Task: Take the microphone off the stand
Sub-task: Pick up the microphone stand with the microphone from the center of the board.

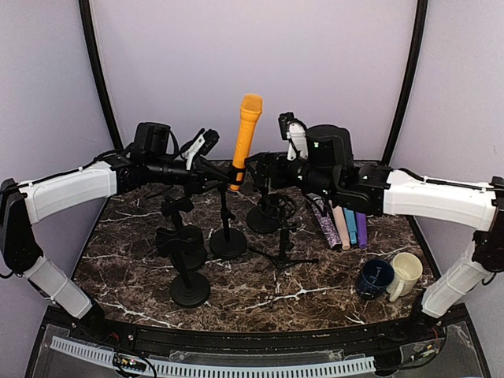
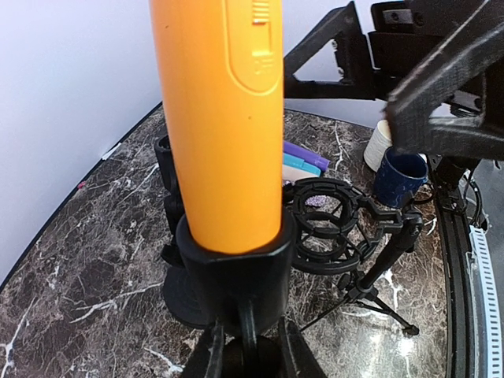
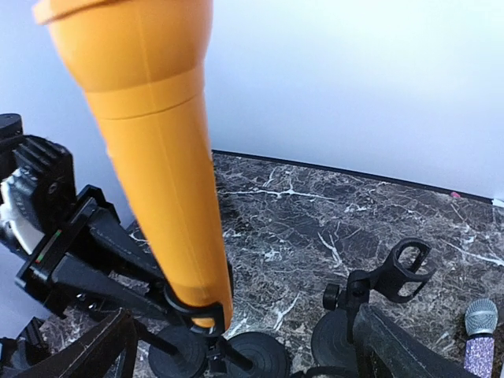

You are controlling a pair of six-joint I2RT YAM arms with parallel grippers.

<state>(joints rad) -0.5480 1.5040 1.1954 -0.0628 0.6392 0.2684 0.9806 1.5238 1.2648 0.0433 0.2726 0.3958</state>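
An orange microphone (image 1: 246, 134) (image 2: 220, 118) (image 3: 165, 173) stands nearly upright in the black clip (image 2: 236, 268) of a round-based stand (image 1: 228, 236) at the table's middle. My left gripper (image 1: 213, 173) (image 2: 246, 346) comes in from the left and is shut on the stand's thin stem just below the clip. My right gripper (image 1: 256, 167) (image 3: 244, 354) sits just right of the microphone at clip height. It is open, its fingers (image 3: 402, 346) spread wide at the bottom corners of its wrist view, touching nothing.
Two empty black stands (image 1: 190, 287) (image 1: 183, 244) are at the front left. A shock mount on a tripod (image 1: 279, 211) (image 2: 331, 224) stands right of centre. Several microphones (image 1: 340, 224) lie at the right, with a navy mug (image 1: 375, 277) and a cream mug (image 1: 406, 272) near the front right.
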